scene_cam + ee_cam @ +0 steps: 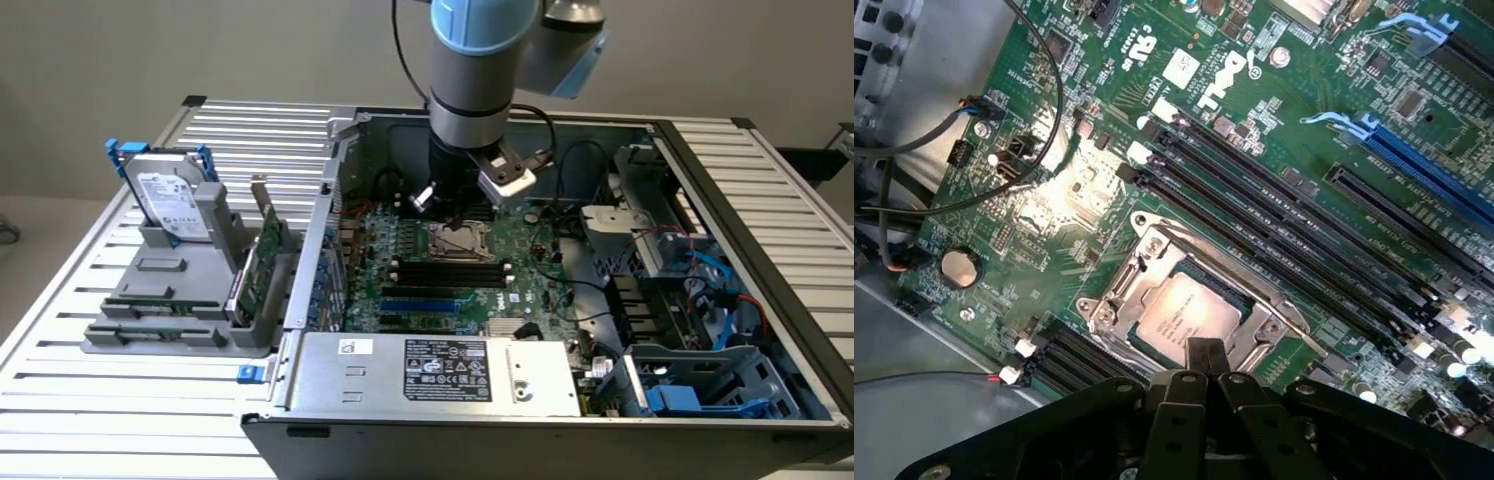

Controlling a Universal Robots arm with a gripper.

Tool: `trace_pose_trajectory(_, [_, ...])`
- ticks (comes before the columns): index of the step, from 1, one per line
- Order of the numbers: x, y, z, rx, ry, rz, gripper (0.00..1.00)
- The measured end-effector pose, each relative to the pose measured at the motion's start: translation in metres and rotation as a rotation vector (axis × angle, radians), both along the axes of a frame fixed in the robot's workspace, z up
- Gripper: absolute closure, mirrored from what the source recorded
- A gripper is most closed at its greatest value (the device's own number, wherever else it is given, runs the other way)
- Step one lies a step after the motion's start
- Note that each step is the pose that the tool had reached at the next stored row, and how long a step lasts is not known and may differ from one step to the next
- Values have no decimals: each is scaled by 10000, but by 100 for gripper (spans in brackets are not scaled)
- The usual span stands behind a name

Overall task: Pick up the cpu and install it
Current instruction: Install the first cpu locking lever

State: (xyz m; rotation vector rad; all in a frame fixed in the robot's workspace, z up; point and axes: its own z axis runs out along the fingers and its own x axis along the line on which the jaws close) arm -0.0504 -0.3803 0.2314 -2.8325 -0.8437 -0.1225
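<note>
the cpu (1184,315) lies flat in its metal socket frame (1116,300) on the green motherboard (1274,120) (beside the black memory slots (1274,225)); the pincer (1206,362), pressed together and empty, hangs just above it.

- A table (107,400) of pale ribbed metal slats carries everything.
- An open computer case (561,425) lies on its side directly on the table, under the arm's gripper (461,200), which hangs over the middle of the case.
- A grey rack (160,320) stands on the table beside the case, well off from the gripper toward the exterior view's left.
- In the rack a silver hard drive (174,205) with a white label stands upright, and green circuit cards (267,262) stand on edge on the rack's side nearer the gripper.
- A small blue clip (247,373) sits at the case's near corner, between the rack and the case.
</note>
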Motion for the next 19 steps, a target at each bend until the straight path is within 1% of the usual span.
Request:
trace_pose_trajectory(4, [-20,-77,67,0,21,-2,89])
trace_pose_trajectory(8, [-31,-149,128,0,70,-9,89])
trace_pose_trajectory(13, [-40,-210,182,0,150,-36,89])
trace_pose_trajectory(19, [-72,-275,195,0,215,-44,89])
